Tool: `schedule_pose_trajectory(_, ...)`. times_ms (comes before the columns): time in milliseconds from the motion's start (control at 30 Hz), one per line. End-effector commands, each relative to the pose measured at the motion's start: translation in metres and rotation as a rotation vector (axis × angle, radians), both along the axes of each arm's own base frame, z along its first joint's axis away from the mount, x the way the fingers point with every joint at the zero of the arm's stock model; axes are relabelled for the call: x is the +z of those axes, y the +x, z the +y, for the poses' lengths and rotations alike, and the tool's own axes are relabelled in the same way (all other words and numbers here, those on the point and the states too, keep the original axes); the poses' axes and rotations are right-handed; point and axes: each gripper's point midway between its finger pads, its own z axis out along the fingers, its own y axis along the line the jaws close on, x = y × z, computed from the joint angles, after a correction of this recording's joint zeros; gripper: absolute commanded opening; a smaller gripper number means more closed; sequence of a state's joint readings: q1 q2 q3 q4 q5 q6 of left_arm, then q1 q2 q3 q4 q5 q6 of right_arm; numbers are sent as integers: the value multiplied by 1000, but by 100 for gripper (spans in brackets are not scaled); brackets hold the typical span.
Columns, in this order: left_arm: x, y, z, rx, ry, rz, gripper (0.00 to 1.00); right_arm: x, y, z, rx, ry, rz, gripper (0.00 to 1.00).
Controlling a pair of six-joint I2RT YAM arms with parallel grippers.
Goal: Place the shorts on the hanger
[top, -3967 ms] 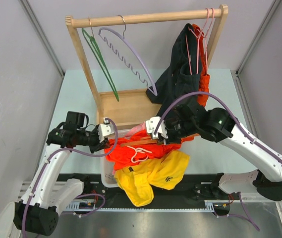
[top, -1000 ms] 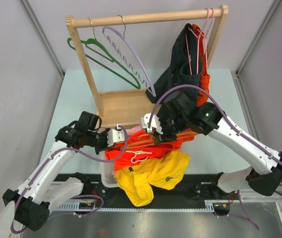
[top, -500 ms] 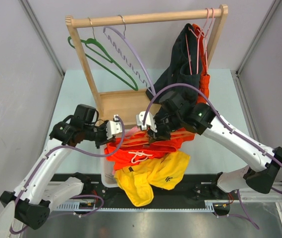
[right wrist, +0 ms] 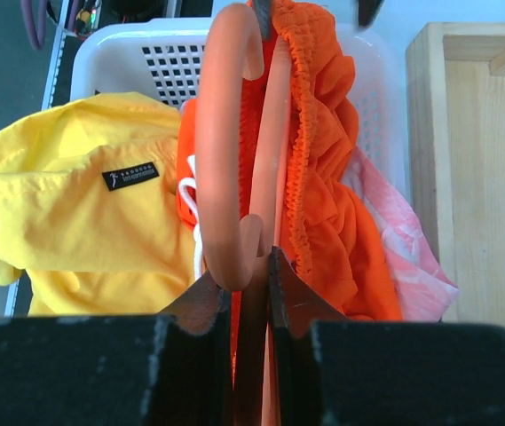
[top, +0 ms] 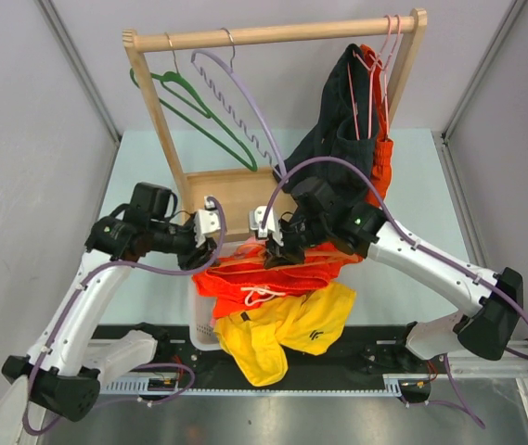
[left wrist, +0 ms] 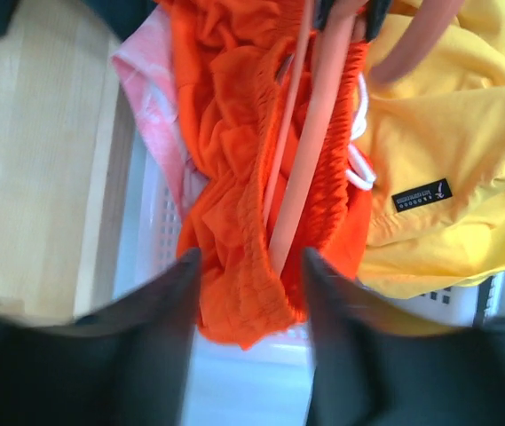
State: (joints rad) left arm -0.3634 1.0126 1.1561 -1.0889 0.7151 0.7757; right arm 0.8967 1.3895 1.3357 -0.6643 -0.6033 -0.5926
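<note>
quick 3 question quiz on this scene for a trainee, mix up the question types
1. True or false: the right gripper is clamped on the hanger.
2. Which hangs next to the green hanger on the rail? A lilac hanger, B yellow shorts, C basket.
3. Fill in: the left gripper has its jaws ___, one either side of the shorts.
Key: 1 true; 2 A; 3 open.

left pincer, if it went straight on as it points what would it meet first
Most likely the bright orange fabric shorts, bunched just ahead of the left pincer; the thin orange plastic hanger sits among them.
</note>
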Motion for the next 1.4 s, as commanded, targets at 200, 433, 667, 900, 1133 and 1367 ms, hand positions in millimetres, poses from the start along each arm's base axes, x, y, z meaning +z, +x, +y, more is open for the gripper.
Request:
schedule_pose_trajectory(200, 14, -8, 49, -25, -36, -28, 91, 38, 12, -1, 22, 181, -24, 0)
schedule_pose_trajectory(433, -1, -3, 44, -98, -22, -155, 92, 50, 6, -3, 50, 222, -42, 0)
schedule_pose_trajectory(667, -13, -7, 16, -202, -15, -177, 85, 62, 6, -2, 50, 259, -59, 0)
schedule_pose_trajectory(900, -11, 5, -2, -169, -49, -209, 35, 67, 0, -3, 54, 270, -58, 0)
schedule_pose_trajectory(1133, -5, 9, 3, -24, -98, -118, 0, 85, 11, -27, -112, 273, -54, 33)
schedule_pose_trajectory(1367, -7, 15, 10, 95, -134, -70, 0, 81, -7, -98, -309, 201, -6, 53)
